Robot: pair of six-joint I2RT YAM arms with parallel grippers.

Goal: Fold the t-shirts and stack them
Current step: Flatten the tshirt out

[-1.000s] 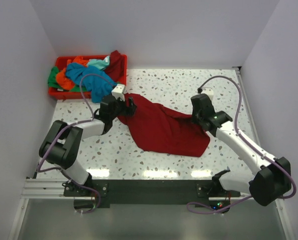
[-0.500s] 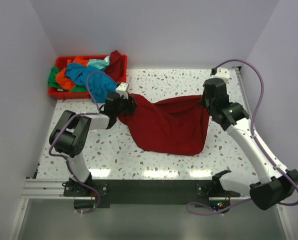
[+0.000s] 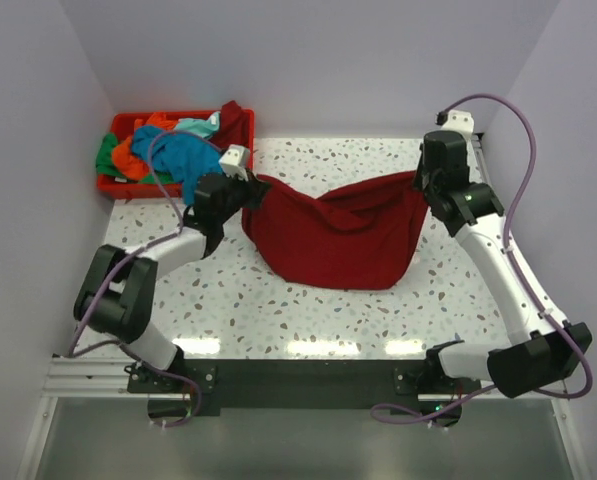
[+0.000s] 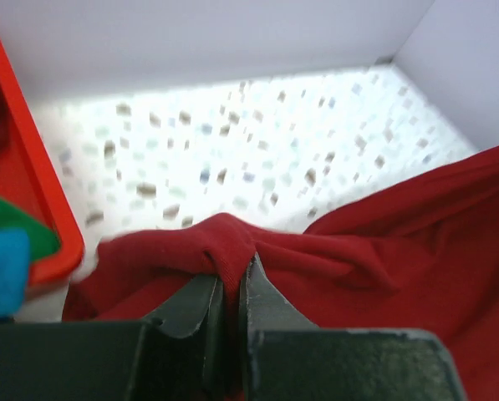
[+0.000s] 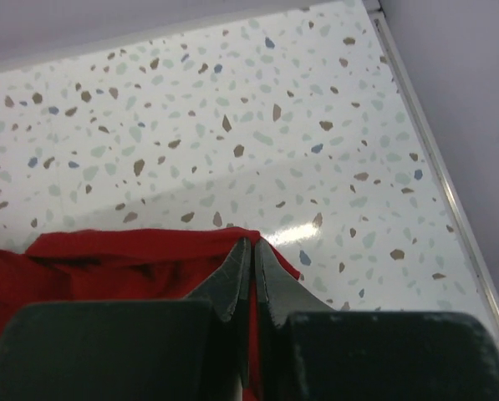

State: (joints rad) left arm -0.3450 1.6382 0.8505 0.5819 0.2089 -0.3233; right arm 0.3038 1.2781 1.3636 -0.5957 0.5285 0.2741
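Observation:
A large dark red t-shirt hangs stretched between my two grippers above the speckled table, its lower edge sagging onto the surface. My left gripper is shut on its left corner, and the left wrist view has a fold of red cloth pinched between the jaws of the left gripper. At the shirt's right top corner is my right gripper, shut on the fabric edge, as the right gripper shows in the right wrist view. Teal, orange and green t-shirts lie heaped in the bin.
A red plastic bin stands at the back left corner against the wall, its rim close to my left gripper. White walls enclose the table on three sides. A metal rail runs along the table's right edge.
The left gripper closed on the red shirt's left corner and lifted it. The right arm carried its corner back and to the right, spreading the shirt out between the two grippers.

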